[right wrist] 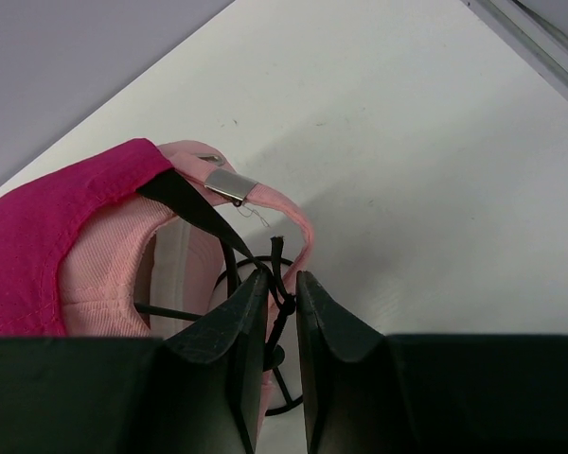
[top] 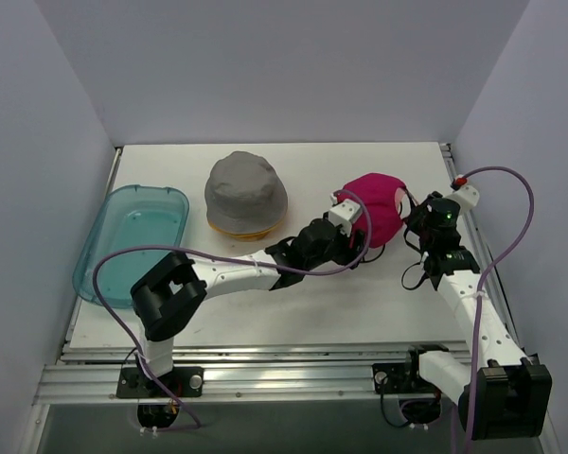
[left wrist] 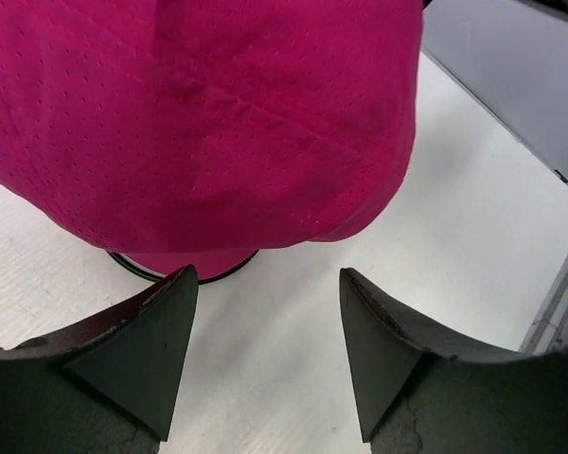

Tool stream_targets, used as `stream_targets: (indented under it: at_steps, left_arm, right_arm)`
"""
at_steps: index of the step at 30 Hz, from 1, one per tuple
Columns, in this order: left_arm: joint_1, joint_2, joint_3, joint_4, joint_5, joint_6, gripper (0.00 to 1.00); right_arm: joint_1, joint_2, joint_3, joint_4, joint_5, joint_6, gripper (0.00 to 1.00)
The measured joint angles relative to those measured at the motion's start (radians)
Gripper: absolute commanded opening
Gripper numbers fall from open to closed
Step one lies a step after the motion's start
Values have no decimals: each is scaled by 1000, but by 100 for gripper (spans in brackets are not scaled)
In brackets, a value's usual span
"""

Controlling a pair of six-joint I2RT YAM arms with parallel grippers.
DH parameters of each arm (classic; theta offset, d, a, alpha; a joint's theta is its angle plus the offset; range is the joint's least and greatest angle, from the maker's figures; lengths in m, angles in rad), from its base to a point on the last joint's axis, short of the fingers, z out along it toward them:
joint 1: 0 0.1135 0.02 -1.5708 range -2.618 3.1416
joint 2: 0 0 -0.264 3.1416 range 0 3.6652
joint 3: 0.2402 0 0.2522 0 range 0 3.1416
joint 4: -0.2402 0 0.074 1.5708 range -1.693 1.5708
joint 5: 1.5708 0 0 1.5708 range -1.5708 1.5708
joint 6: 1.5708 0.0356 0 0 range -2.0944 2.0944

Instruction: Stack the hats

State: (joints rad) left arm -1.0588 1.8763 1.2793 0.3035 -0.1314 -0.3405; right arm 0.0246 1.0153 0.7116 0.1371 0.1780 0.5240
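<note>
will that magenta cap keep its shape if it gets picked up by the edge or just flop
Probably floppy: the magenta cap is thin perforated fabric with a creased crown. Likely light for its size. It sits over the light pink cap, so a pull may drag both.

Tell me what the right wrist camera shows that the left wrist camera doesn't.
Only right wrist: a light pink cap tucked inside the magenta cap, and its metal strap buckle. Only left wrist: the magenta cap's rounded outside and the open left claw, short of it. Both: the magenta cap, black wire beneath it, white table.
</note>
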Motion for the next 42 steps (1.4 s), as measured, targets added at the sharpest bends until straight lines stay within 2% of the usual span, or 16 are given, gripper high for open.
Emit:
stream_targets:
  at_steps: [14, 30, 32, 33, 35, 36, 38, 39, 42]
  left_arm:
    - [0, 158, -61, 228, -76, 48, 70]
    - [-2, 236, -6, 302, -155, 65, 69]
    - [-5, 247, 0, 311, -156, 64, 66]
    - [-7, 249, 0, 314, -156, 65, 56]
    - [-11, 251, 0, 316, -159, 66, 45]
    - [-14, 251, 0, 321, -161, 66, 33]
    - [-14, 251, 0, 327, -169, 66, 25]
    - [-15, 251, -1, 329, -172, 67, 17]
    - [-15, 251, -3, 336, -189, 66, 9]
  right_arm:
    - [-6, 10, 0, 0, -22, -1, 16]
    - [-12, 11, 0, 1, -37, -1, 16]
    - [-12, 11, 0, 1, -37, -1, 16]
    - [-12, 11, 0, 1, -38, -1, 15]
    - [-12, 11, 0, 2, -40, -1, 16]
    - [-12, 11, 0, 1, -43, -1, 16]
    - [-12, 11, 0, 2, -49, -1, 15]
    - [-14, 11, 0, 2, -52, -1, 16]
    - [-32, 13, -1, 2, -61, -1, 16]
